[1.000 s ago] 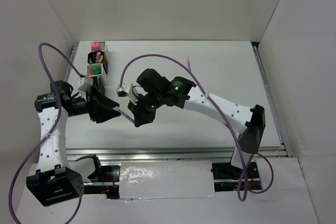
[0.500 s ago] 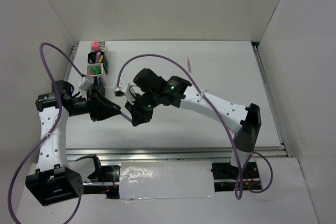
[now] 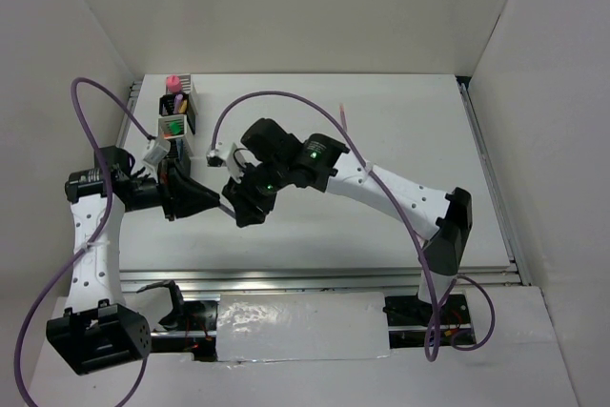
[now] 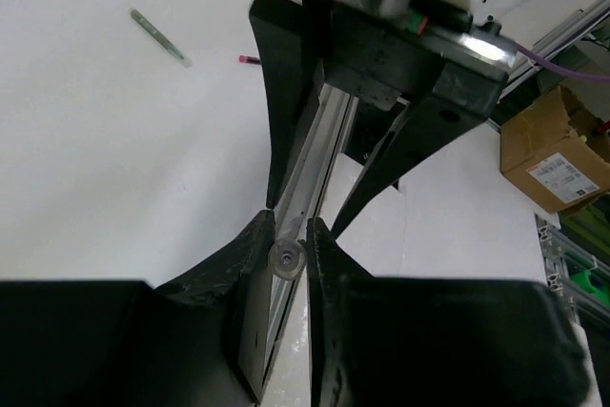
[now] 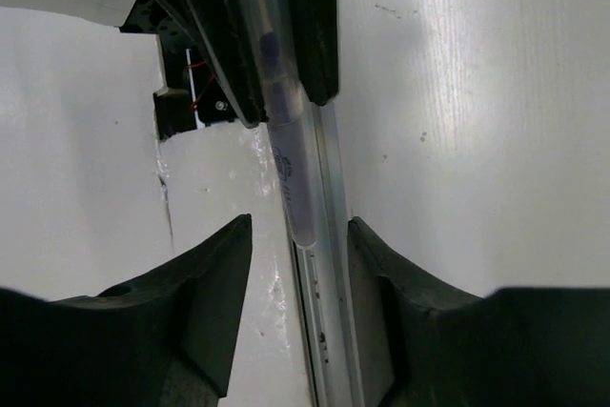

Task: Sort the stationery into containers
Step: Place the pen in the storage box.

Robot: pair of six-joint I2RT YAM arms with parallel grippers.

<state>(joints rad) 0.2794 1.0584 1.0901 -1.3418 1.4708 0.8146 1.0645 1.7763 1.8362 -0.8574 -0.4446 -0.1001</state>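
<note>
**Table** [image 3: 410, 131]: white and walled on three sides. The cups stand at its far left, and every place below is given from them.

**Cups** [image 3: 177, 113]: a cluster of small mesh holders, black and silver-white. A pink marker [image 3: 172, 81] is seen upright in the rearmost and a green cap [image 3: 173, 126] in the second-nearest. The other contents cannot be made out.

**Right claw** [image 5: 297, 226]: brought in just in front of the cups, slightly to their right. Its jaws are parted, with a gap on either side of the pen, so nothing is gripped.

**Left claw** [image 4: 288, 226]: set facing the right claw at the same spot and pinched shut on one end of the pen.

**Pen** [image 5: 282, 140]: thin, with a clear barrel and blue ink. It is held by the left claw alone and lies between the right claw's fingers, so a handover is judged to be under way.

**Loose pens**: one thin pinkish pen [image 3: 343, 117] lies well to the right of the cups. A greyish pen [image 4: 160, 33] and a red tip [image 4: 250, 60] are seen on the table from the left wrist only, and their place relative to the cups cannot be fixed.

**Progress**: partly done. Several items are in the cups, one pen is in transit, and the loose pens are not yet sorted.
</note>
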